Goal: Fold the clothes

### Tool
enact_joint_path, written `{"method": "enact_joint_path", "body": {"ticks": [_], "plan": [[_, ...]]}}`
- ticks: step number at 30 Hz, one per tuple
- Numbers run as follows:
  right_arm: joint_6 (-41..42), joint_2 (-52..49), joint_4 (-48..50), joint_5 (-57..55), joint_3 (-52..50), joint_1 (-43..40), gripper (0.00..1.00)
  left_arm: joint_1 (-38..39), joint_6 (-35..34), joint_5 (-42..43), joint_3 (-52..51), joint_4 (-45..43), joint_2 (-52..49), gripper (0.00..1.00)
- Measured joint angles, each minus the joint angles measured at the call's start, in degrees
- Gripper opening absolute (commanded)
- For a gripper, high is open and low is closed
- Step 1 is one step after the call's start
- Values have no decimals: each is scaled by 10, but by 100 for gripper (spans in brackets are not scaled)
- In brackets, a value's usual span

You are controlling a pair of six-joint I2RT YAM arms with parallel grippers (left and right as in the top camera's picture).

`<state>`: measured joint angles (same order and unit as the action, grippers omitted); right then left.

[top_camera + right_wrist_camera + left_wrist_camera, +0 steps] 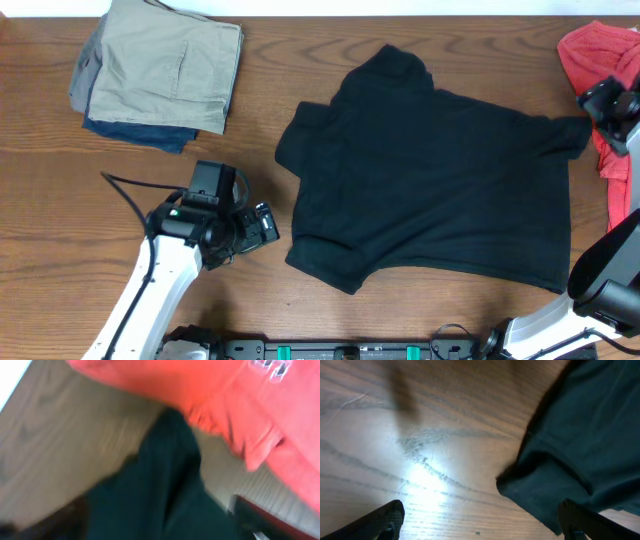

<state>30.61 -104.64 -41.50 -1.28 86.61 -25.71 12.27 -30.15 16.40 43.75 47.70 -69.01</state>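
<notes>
While wooden table [40, 200] gleams, black T-shirt [440, 190] spread

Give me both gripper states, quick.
Left gripper: open, holding nothing.
Right gripper: open, wide above the black T-shirt; blurred view, no grip visible.

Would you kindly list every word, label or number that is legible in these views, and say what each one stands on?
No text here is clear enough to quote.
On the red garment, a white print: too blurred to read.
On the black T-shirt: no lettering or label shows.
On the folded khaki clothes: no text shows.
</notes>
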Motion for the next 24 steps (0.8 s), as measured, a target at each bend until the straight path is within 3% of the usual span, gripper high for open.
{"method": "enact_joint_path", "body": {"ticks": [8,16,24], "plan": [[-1,0,-142,143,6,1,97,0,6,2,0,-34,-41,98],[8,34,-297,87,6,8,98,0,19,2,0,-32,-65,98],[31,202,-309,43,-95,15,99,0,23,2,0,-32,-65,98]]}}
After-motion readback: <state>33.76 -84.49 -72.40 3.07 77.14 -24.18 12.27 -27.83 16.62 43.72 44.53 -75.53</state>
